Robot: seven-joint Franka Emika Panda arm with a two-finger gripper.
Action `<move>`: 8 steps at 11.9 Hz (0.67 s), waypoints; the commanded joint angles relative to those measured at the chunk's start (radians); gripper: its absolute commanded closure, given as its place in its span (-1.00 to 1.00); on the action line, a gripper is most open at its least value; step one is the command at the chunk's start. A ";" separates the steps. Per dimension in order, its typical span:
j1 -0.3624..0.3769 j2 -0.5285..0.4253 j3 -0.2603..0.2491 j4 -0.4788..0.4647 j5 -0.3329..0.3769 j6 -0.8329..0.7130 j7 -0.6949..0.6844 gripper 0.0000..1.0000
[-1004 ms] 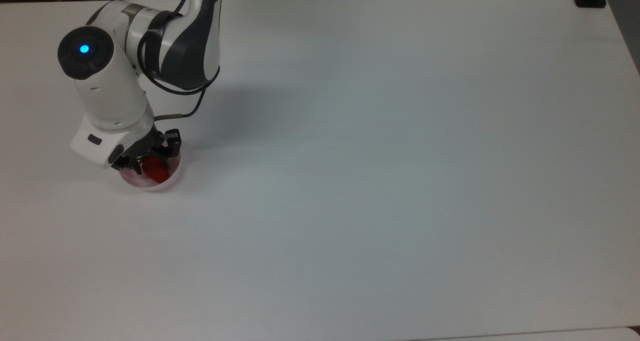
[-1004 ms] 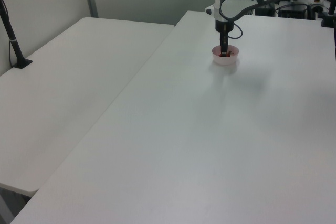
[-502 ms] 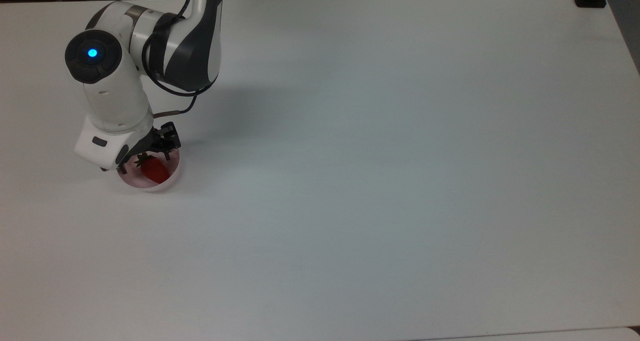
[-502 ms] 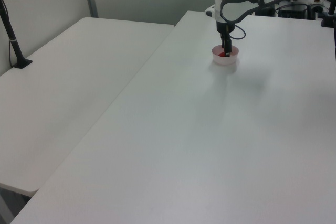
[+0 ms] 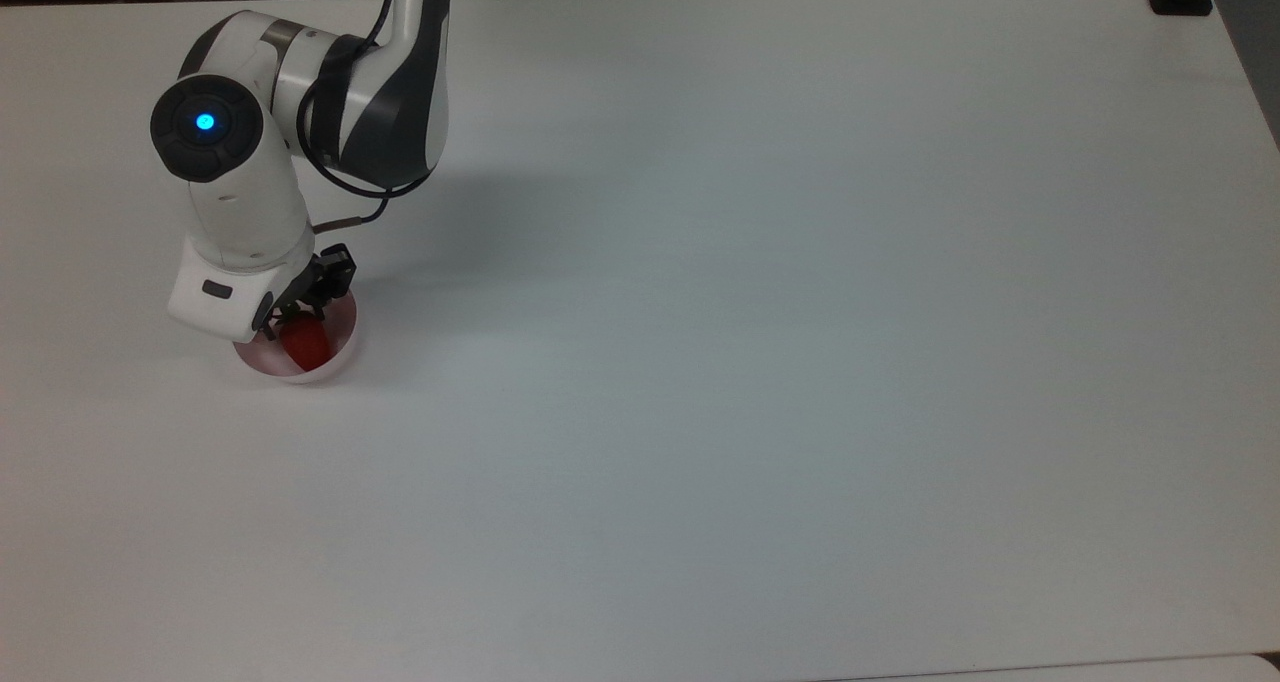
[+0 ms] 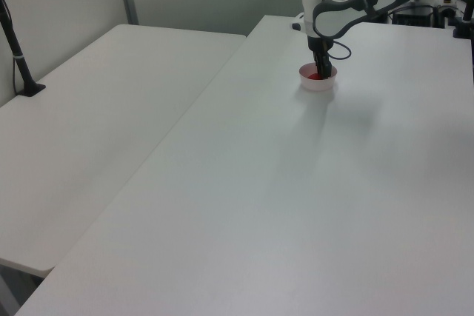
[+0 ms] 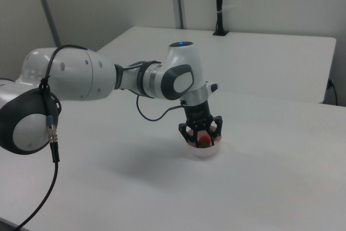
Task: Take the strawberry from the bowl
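- Here, the gripper [image 7: 201, 137] points straight down over the bowl [image 7: 204, 151], its dark fingers reaching below the rim in the right view.
- The fingers [image 7: 214, 128] stand either side of the strawberry [image 7: 204, 140]; they are about half open around it, though whether the pads actually press on the fruit cannot be told.
- The strawberry sits between the fingers inside the bowl; whether it rests on the bowl floor or hangs just clear of it is uncertain.
- In the top view the strawberry [image 5: 306, 345] shows as a red patch inside the pale pink bowl [image 5: 335, 353], partly under the gripper [image 5: 300, 312] and the white wrist.
- The bowl stands on the white table [image 5: 760, 342], near the top view's left edge.
- In the left view the bowl [image 6: 317, 83] lies at the far end of the table [image 6: 296, 205], with the gripper [image 6: 321, 72] lowered into it.
- A second white table [image 6: 96, 123] stands beside it on the left view's left.
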 commanded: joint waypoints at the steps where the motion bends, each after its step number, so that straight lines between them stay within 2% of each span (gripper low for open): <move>1: 0.005 -0.034 0.002 -0.011 0.009 -0.027 -0.003 0.24; 2: 0.005 -0.041 0.007 0.013 0.013 -0.064 0.027 0.26; 4: -0.001 -0.062 0.017 0.019 0.076 -0.073 0.097 0.26; 5: -0.001 -0.065 0.016 0.018 0.073 -0.073 0.109 0.02; 6: -0.002 -0.062 0.016 0.013 0.069 -0.066 0.114 -0.41; 8: -0.004 -0.059 0.016 0.010 0.067 -0.061 0.114 -0.40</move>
